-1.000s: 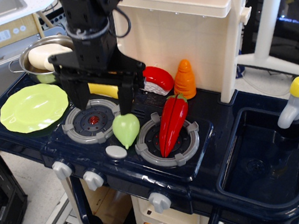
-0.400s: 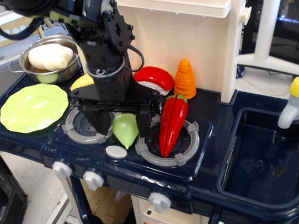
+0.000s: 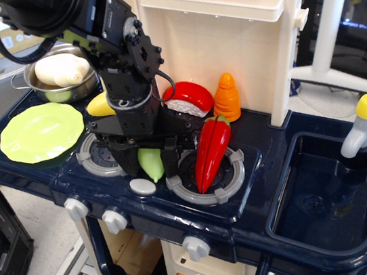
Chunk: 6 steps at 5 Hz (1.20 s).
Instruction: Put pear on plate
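The pale green pear (image 3: 151, 164) lies on the dark blue toy stove between the two burners, its pointed end toward the front. My black gripper (image 3: 151, 161) has come down over it, with one finger on each side, and looks shut on it; the pear still rests on the stove top. The lime-green scalloped plate (image 3: 41, 132) sits flat at the far left of the counter, well to the left of the gripper, with nothing on it.
A red pepper (image 3: 209, 151) lies across the right burner, close to my gripper. A yellow banana (image 3: 99, 106), a red-and-white piece (image 3: 188, 100) and an orange carrot (image 3: 227, 97) stand behind. A steel pot (image 3: 59, 83) is behind the plate. The sink (image 3: 325, 193) is at right.
My gripper came almost straight down onto the pear, and its fingers closed in from wide open to tight against the pear's sides.
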Available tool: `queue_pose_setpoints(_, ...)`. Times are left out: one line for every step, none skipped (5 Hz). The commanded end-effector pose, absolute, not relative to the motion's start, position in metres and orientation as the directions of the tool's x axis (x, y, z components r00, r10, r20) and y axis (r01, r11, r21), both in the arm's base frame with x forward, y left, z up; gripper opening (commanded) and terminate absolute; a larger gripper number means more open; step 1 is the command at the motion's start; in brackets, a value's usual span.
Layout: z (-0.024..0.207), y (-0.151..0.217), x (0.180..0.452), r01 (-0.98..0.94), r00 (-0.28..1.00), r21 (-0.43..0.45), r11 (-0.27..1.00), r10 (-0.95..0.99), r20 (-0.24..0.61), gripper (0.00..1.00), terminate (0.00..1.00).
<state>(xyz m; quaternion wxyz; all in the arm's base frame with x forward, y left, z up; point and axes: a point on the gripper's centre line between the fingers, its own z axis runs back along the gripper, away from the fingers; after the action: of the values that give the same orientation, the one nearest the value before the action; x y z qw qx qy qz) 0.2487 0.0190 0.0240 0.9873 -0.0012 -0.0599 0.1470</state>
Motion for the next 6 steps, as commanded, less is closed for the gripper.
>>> queue_pose_setpoints(0.083,0.04,0.256,-0.318,0.945,0.155,0.935,0.299,0.135,0.0,0.0)
queue_pose_setpoints(0.098,0.085,0.256,-0.286,0.954,0.257,0.923,0.25,0.166,0.0,0.0)
queue_pose_setpoints(0.088,0.13,0.263,-0.208,0.965,0.287,0.935,0.148,0.217,0.0,0.0)
queue_pose_setpoints(0.071,0.158,0.272,-0.171,0.969,0.258,0.951,0.115,0.218,0.0,0.0)
queue_pose_setpoints(0.055,0.166,0.27,-0.178,0.965,0.262,0.948,0.116,0.234,0.0,0.0)
queue_pose_setpoints(0.048,0.17,0.269,-0.16,0.972,0.228,0.96,0.112,0.209,1.0,0.0)
